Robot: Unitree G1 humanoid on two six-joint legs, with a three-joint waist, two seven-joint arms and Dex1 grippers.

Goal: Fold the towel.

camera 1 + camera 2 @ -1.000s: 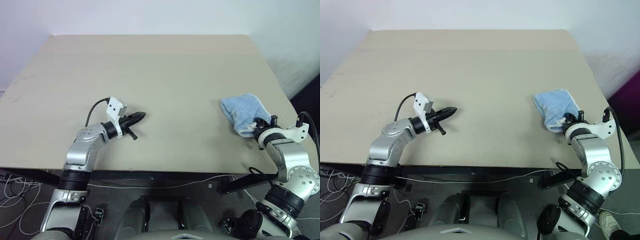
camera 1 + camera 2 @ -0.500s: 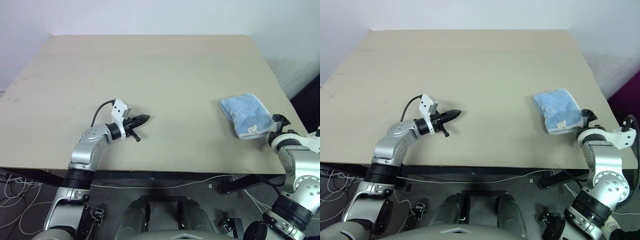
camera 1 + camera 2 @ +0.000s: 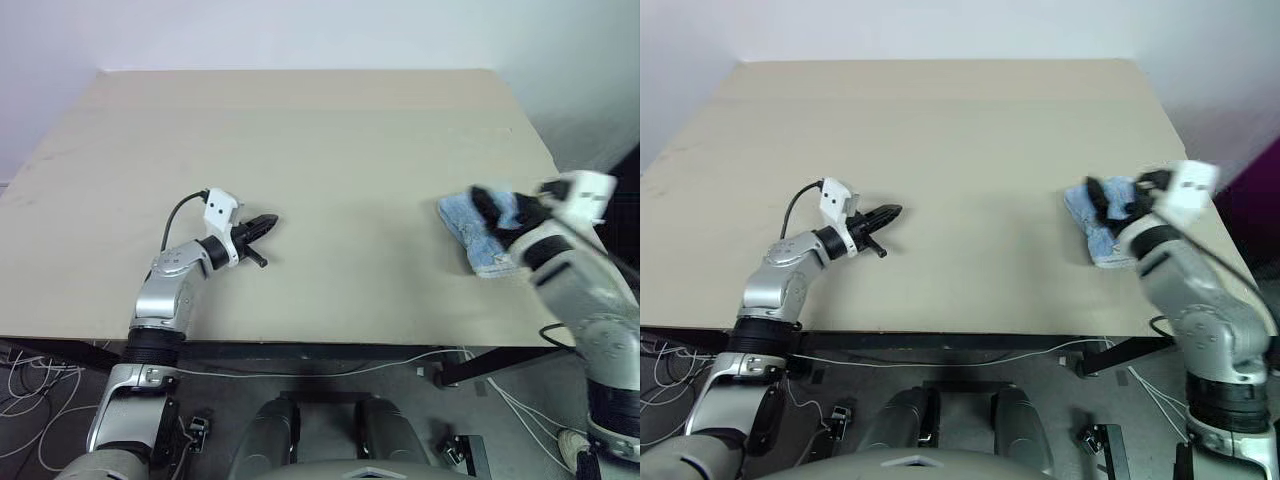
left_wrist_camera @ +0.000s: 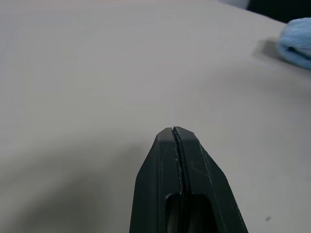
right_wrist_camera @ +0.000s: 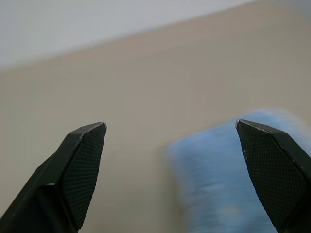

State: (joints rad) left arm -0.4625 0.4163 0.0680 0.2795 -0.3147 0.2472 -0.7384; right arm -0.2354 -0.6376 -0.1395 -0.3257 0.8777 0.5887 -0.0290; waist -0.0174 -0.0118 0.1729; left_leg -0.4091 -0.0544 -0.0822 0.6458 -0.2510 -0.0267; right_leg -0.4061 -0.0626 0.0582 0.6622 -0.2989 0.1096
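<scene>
Left claw [image 3: 268, 221] sits pinched shut, empty, low over the bare table [image 3: 330, 140] toward its left front part, well apart from the towel [image 3: 468, 225]. Folded into a small blue bundle, the towel lies near the table's right edge, toward the front. Right claw [image 3: 497, 208] hangs over it with its fingers [image 5: 82, 170] spread wide, holding nothing.
</scene>
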